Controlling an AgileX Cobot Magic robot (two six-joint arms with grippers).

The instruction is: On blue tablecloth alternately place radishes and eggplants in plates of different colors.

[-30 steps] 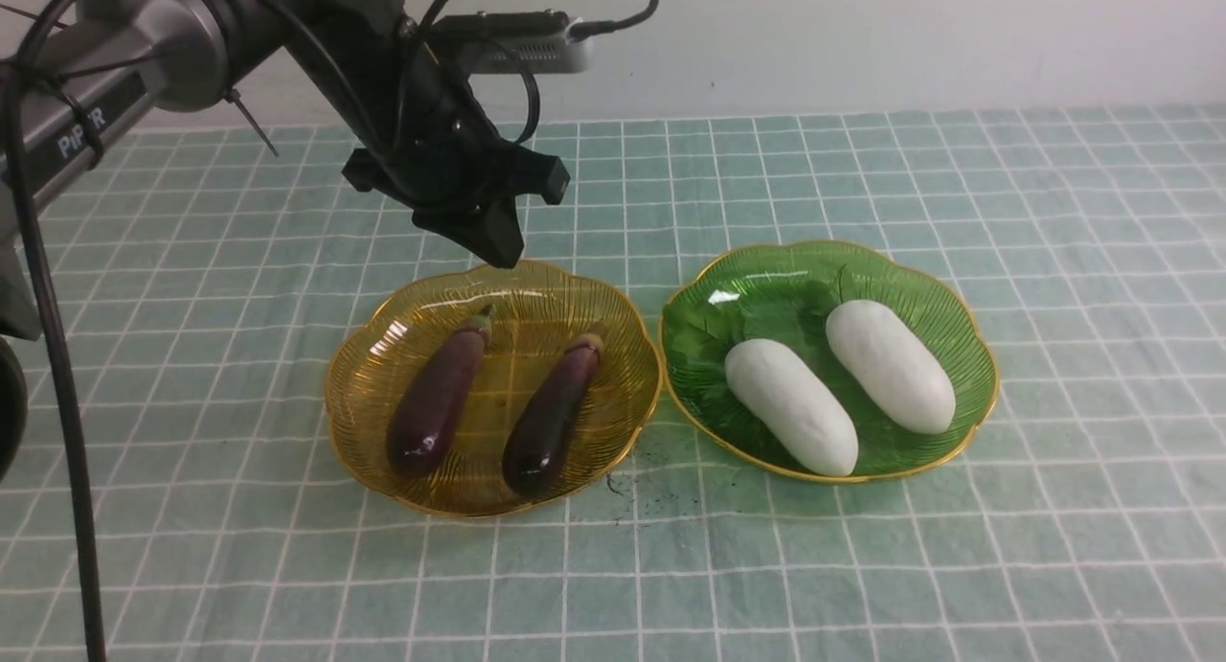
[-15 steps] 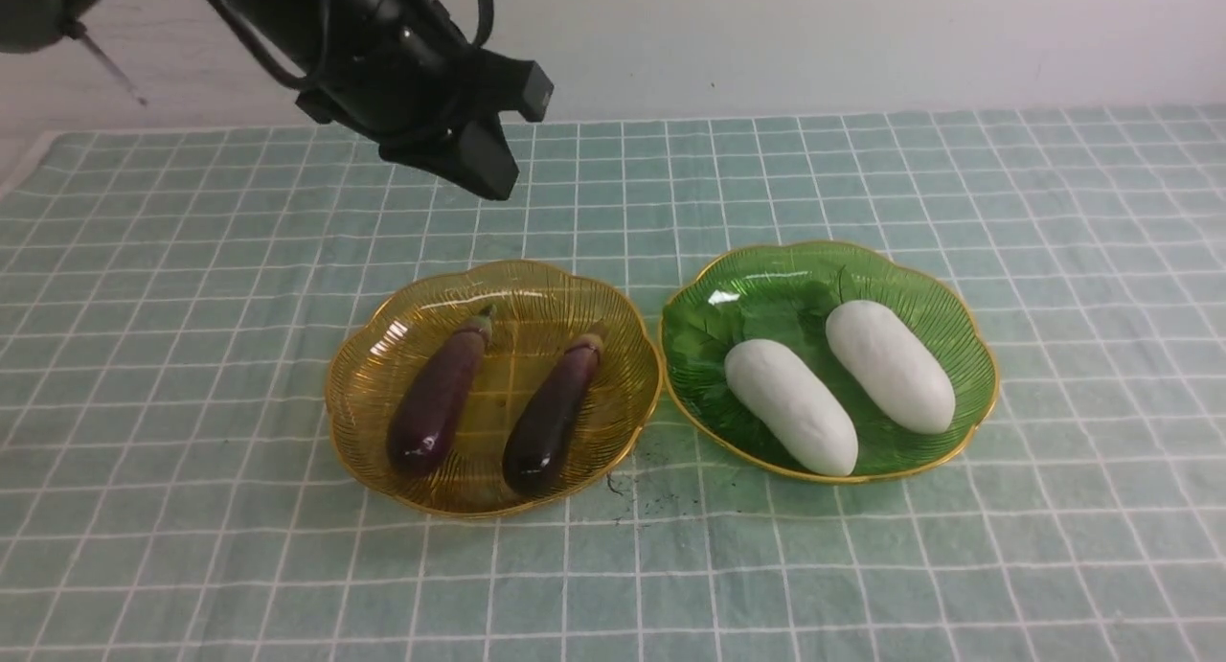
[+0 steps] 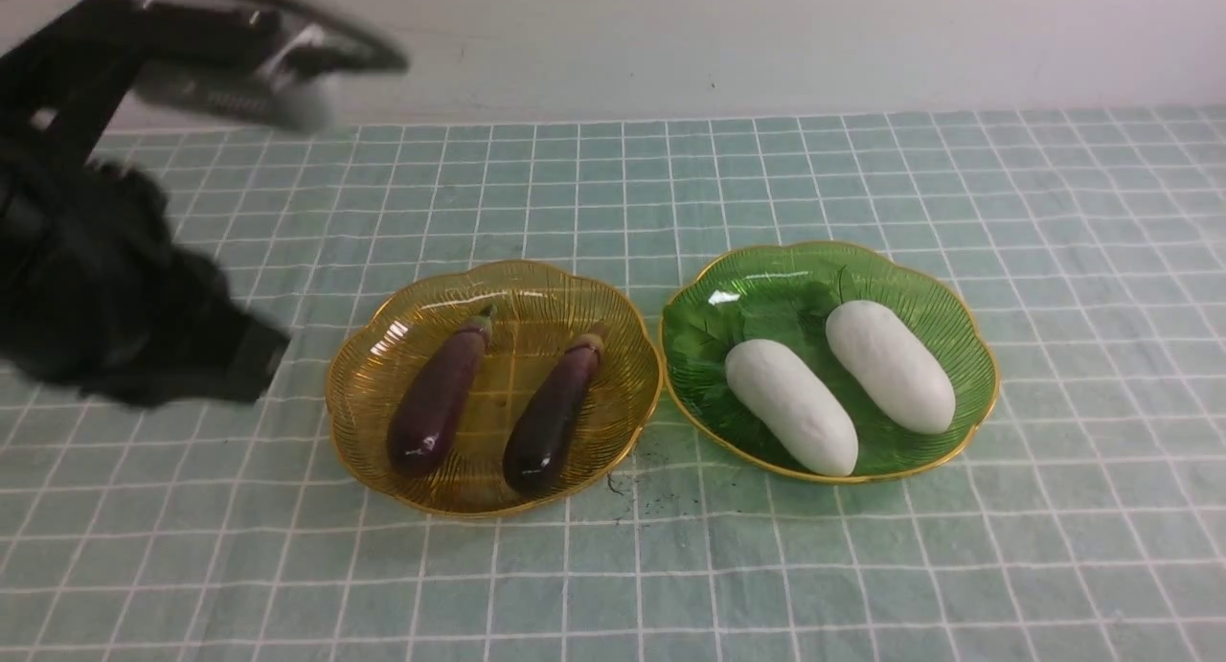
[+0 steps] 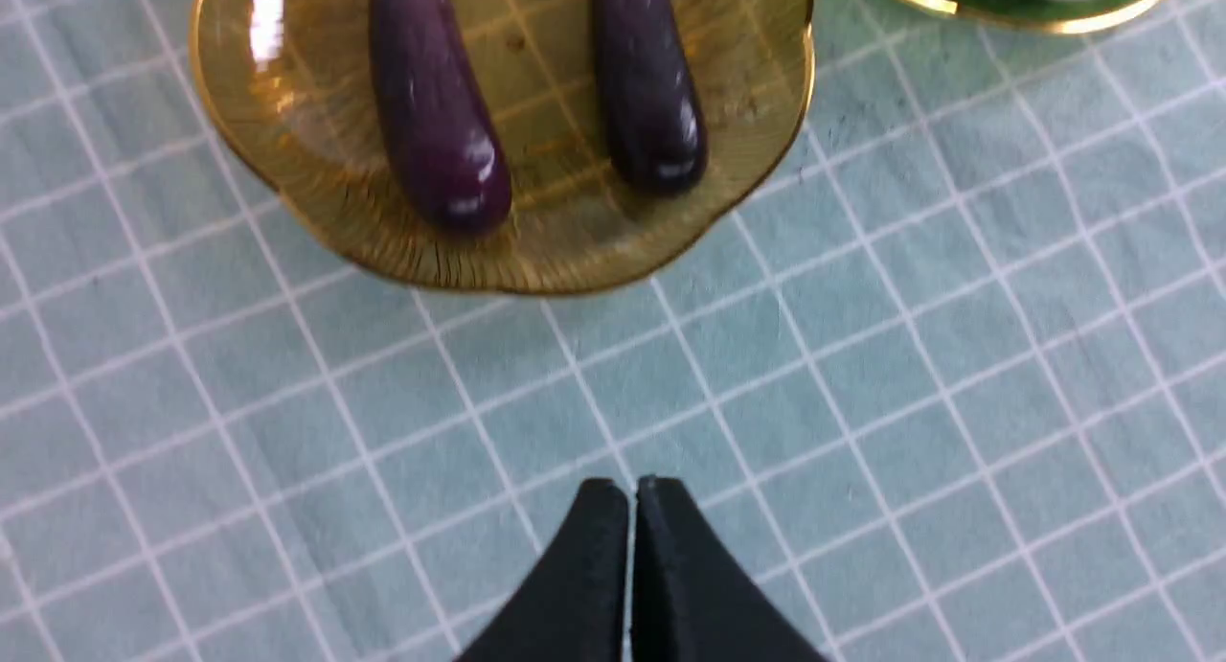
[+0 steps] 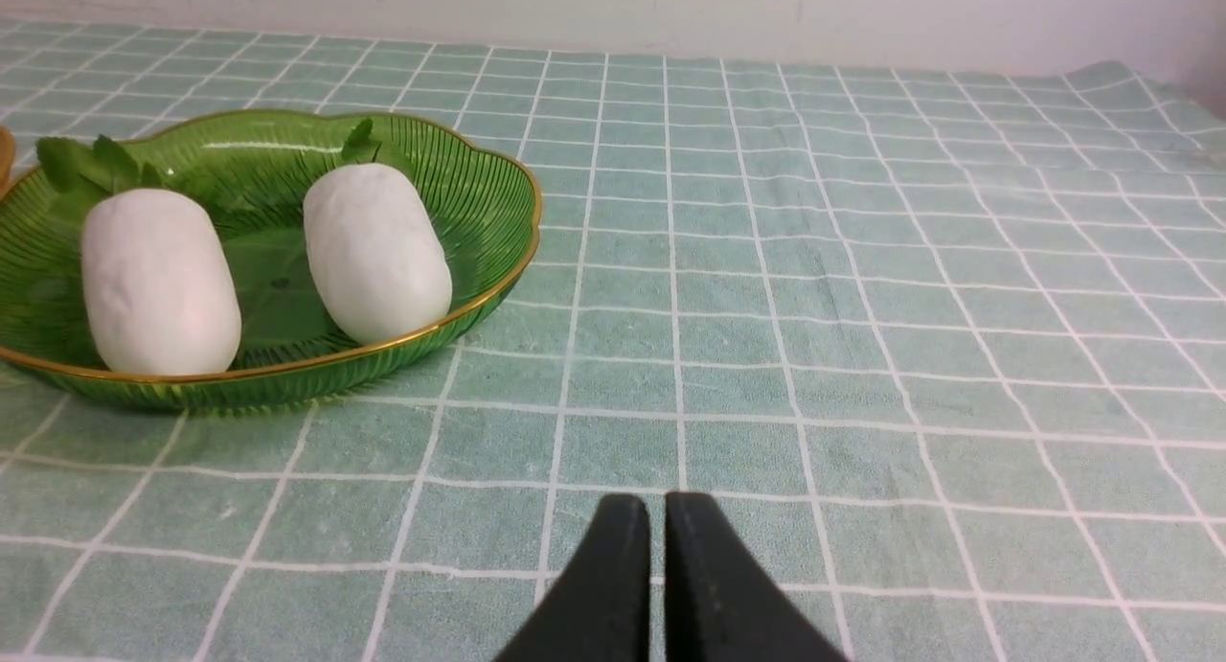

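You can see both eggplants [image 3: 493, 405] lying side by side in the yellow plate [image 3: 364, 394], and both radishes [image 3: 840, 384] lying in the green plate [image 3: 972, 355] just beside it on the blue tablecloth [image 3: 862, 566]. Your left gripper [image 4: 632, 494] has its jaws pressed together with nothing in them, over bare cloth near the yellow plate but not touching it. Your right gripper [image 5: 657, 511] is pinched closed and empty too, low over the cloth, with the green plate off to one side
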